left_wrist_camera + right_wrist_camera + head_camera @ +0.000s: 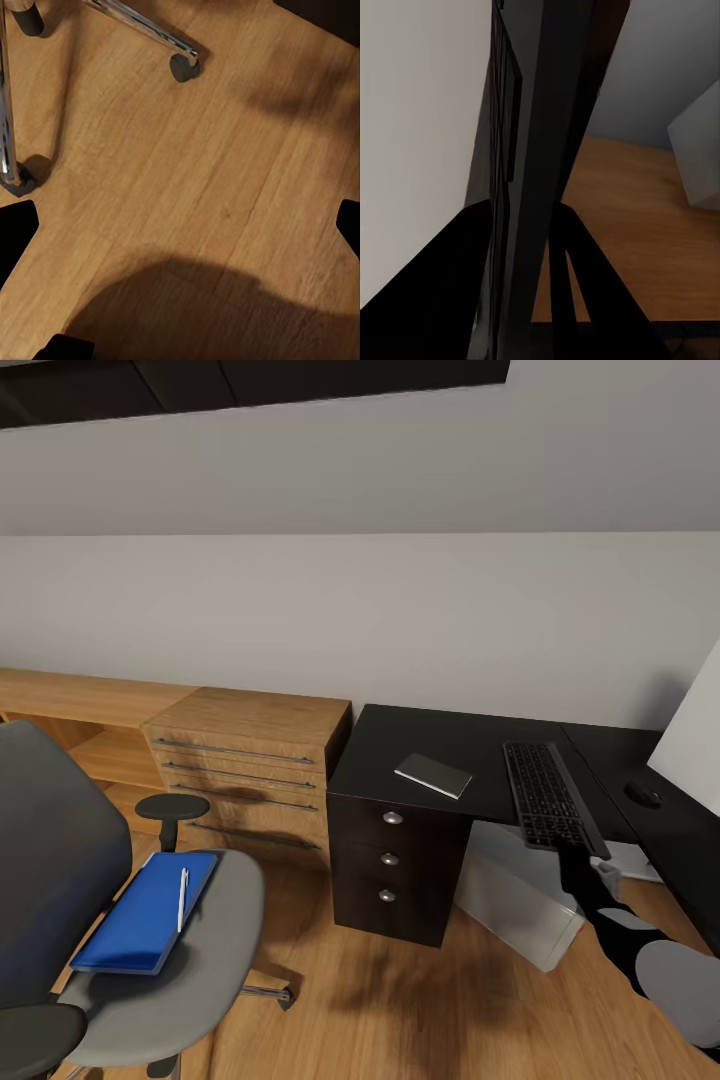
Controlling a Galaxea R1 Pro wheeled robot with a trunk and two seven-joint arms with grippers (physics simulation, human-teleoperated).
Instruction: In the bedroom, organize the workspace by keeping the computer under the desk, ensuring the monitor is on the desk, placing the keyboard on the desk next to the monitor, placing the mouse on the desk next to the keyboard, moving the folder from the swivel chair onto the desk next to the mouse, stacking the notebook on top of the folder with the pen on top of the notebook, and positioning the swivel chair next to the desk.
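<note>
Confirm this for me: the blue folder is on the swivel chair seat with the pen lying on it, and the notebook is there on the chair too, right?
Not quite. The head view shows the folder on the swivel chair seat with the pen lying on it, but the notebook is on the desk, left of the keyboard.

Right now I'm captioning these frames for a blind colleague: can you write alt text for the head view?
A black desk holds a notebook, a mouse and a keyboard that overhangs the front edge, with the right gripper at its near end. To the left, a swivel chair carries a blue folder with a pen on it.
</note>
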